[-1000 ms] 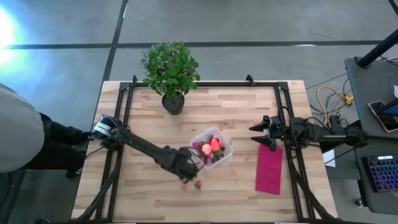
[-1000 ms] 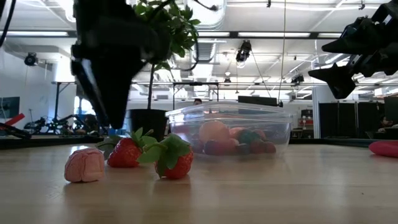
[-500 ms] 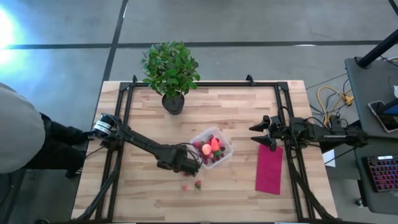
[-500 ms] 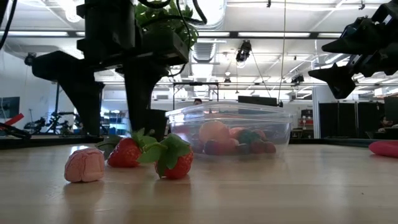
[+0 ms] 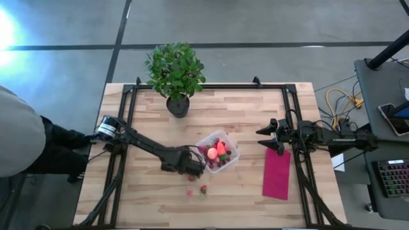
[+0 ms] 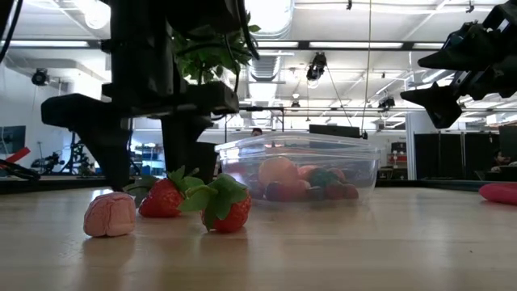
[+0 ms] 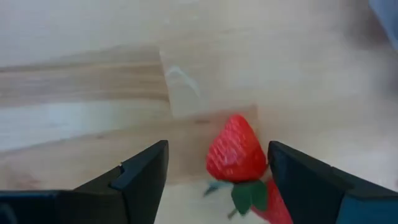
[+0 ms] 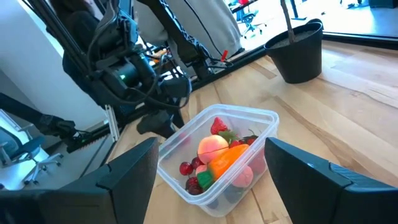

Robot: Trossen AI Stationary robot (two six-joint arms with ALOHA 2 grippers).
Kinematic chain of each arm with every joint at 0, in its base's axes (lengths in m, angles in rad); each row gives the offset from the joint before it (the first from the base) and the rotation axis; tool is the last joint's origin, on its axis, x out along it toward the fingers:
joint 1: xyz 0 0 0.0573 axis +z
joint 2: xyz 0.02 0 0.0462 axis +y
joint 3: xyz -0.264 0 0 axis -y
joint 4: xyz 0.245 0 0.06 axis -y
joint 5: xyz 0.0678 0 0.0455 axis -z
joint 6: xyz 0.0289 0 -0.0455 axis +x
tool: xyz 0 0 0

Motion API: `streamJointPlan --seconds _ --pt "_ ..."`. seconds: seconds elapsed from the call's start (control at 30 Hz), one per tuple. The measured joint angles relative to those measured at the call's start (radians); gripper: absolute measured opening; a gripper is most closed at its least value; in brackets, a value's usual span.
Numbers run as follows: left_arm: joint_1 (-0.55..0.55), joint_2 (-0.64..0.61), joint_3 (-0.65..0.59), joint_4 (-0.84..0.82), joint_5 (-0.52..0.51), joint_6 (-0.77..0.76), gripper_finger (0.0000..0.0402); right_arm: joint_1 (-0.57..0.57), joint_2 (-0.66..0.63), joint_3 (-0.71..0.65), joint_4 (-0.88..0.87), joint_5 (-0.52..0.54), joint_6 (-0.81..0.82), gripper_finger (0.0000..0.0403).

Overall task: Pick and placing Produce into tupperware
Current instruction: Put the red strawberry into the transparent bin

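The clear tupperware (image 5: pixel 234 152) stands mid-table and holds red berries, a round pink-orange fruit (image 8: pixel 212 146) and an orange-red piece. On the wood in front of it lie three strawberries (image 6: pixel 161 199) (image 6: pixel 229 208) and a pale pink lump (image 6: pixel 110 215). My left gripper (image 5: pixel 194 171) points down just left of the tupperware, open, its fingers (image 7: pixel 144 176) on either side of one strawberry (image 7: pixel 236 149) without touching it. My right gripper (image 5: pixel 276 137) hangs open at the table's right, above the cloth.
A potted green plant (image 5: pixel 176 73) stands at the table's far edge. A flat magenta cloth (image 5: pixel 277 172) lies at the right. Black frame rails (image 5: pixel 126 121) run along the table's sides. Bare wood shows to the left and near the front edge.
My left gripper has rolled about its downward-pointing line, so in the low view its two fingers now stand spread side by side. It has also sunk toward the table behind the strawberries. The produce and the tupperware have stayed in place.
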Motion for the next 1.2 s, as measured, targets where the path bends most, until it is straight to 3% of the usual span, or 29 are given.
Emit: streamJointPlan --seconds 0.4,0.8,1.03,1.2 --pt "0.006 0.0 -0.042 0.067 0.001 -0.002 0.0186 0.0 0.0 0.0 0.0 0.0 0.0 0.0286" --pt "0.006 -0.001 -0.01 0.066 0.014 0.002 0.0118 0.0 0.0 0.0 0.0 0.0 0.0 0.0286" --pt "0.008 -0.011 0.033 0.064 -0.01 0.015 0.012 0.0 0.0 0.0 0.0 0.0 0.0 0.0286" --pt "0.018 -0.029 0.148 0.054 -0.135 0.085 0.0122 0.0 0.0 0.0 0.0 0.0 0.0 0.0286"
